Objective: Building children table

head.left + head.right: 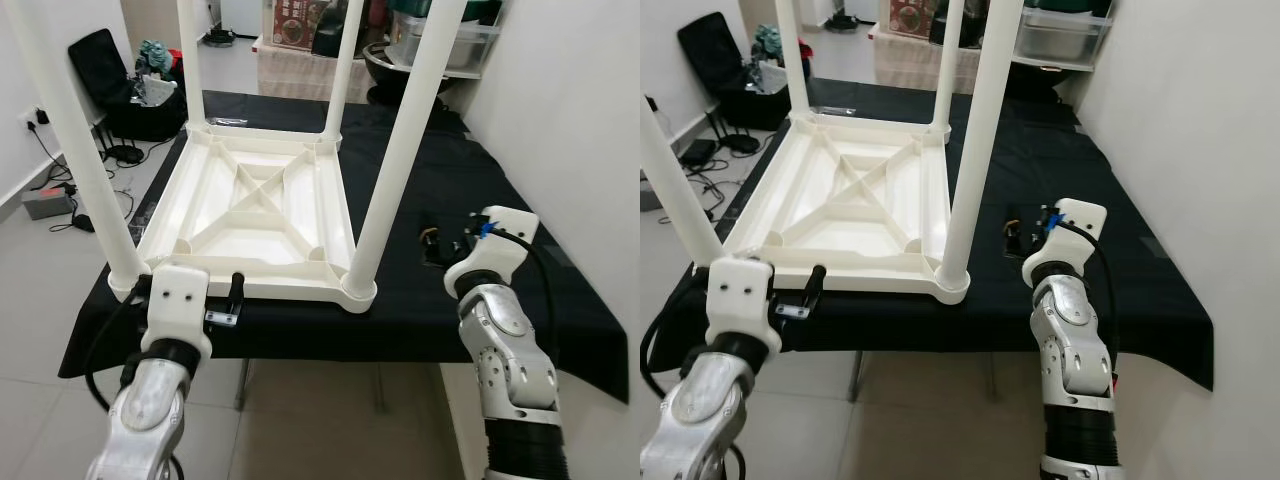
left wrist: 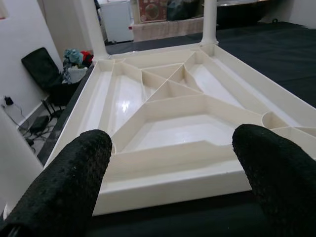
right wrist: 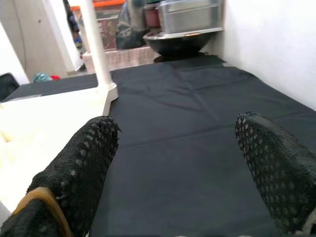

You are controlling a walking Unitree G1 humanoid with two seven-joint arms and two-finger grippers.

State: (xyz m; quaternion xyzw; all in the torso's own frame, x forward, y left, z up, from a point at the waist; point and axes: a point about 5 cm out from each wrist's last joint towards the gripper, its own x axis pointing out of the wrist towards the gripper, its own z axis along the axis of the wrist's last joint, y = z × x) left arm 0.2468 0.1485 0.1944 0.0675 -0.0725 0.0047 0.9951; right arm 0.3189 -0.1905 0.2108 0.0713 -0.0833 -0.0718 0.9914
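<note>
The white table (image 1: 255, 205) lies upside down on my black-covered bench (image 1: 470, 190), all four legs (image 1: 400, 150) pointing up. My left gripper (image 2: 173, 187) sits at the near edge of the tabletop, just short of its rim, fingers (image 2: 74, 177) spread wide with nothing between them. My right gripper (image 3: 182, 168) hovers over bare black cloth to the right of the table, beside the near right leg, fingers (image 3: 79, 168) also spread apart and empty.
</note>
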